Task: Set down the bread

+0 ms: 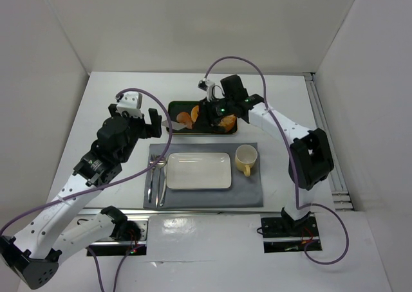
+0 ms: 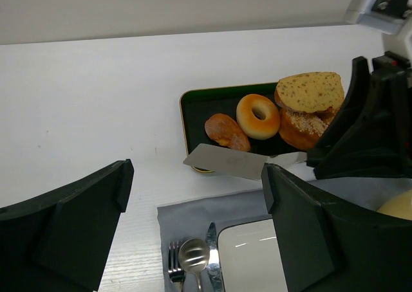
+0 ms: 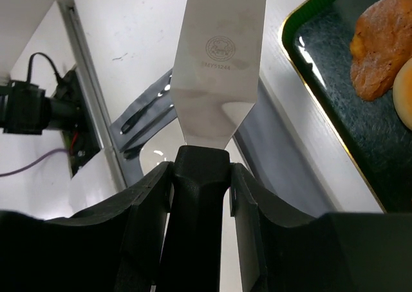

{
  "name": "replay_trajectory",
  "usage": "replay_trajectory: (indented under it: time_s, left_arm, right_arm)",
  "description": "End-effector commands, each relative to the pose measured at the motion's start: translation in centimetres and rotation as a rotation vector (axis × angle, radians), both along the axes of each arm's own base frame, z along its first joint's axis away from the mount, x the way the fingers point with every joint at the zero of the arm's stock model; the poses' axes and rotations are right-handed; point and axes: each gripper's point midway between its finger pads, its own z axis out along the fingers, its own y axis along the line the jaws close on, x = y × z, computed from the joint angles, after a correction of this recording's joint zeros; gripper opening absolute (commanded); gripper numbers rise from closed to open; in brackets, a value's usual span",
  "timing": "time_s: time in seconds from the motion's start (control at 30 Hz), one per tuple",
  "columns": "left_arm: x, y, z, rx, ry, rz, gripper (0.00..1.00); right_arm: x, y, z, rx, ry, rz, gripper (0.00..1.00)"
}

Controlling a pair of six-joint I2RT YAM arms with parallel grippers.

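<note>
The bread [image 2: 226, 131], a small glossy orange-brown roll, lies at the left end of the dark green tray [image 2: 190, 105]; it also shows as the bread [image 3: 380, 54] and the bread [image 1: 185, 118]. My right gripper [image 3: 201, 176] is shut on the black handle of a metal spatula [image 3: 219, 60]. The flat blade of the spatula [image 2: 225, 161] hangs just in front of the tray's near left corner, close to the roll but not under it. My left gripper [image 2: 193, 228] stands open and holds nothing, left of the tray, above the mat's cutlery end.
A ring donut [image 2: 258, 116] and stacked tan loaf slices [image 2: 309, 102] share the tray. In front of it a grey mat [image 1: 248, 192] carries a white rectangular plate [image 1: 198, 170], a yellow cup [image 1: 246, 159] and a fork, spoon and knife [image 1: 154, 176]. White walls enclose the table.
</note>
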Motion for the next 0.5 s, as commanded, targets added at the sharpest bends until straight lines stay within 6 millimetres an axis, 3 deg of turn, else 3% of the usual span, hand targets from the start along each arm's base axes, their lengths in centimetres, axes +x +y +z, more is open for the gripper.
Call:
replay_trajectory:
  time_s: [0.0,0.2,0.47]
  left_arm:
    - [0.1,-0.1,1.6,-0.054,-0.055,0.011,1.00]
    - [0.1,-0.1,1.6,-0.054,-0.055,0.011,1.00]
    - [0.1,-0.1,1.8,-0.058,-0.063,0.011,1.00]
  right_arm:
    - [2.3,1.9,1.5,0.048,-0.090,-0.065,0.00]
    - [3.1,2.6,1.1,0.067,-0.079,-0.120,0.00]
    - [3.0,2.5,-2.7,0.029,-0.015,-0.170,0.00]
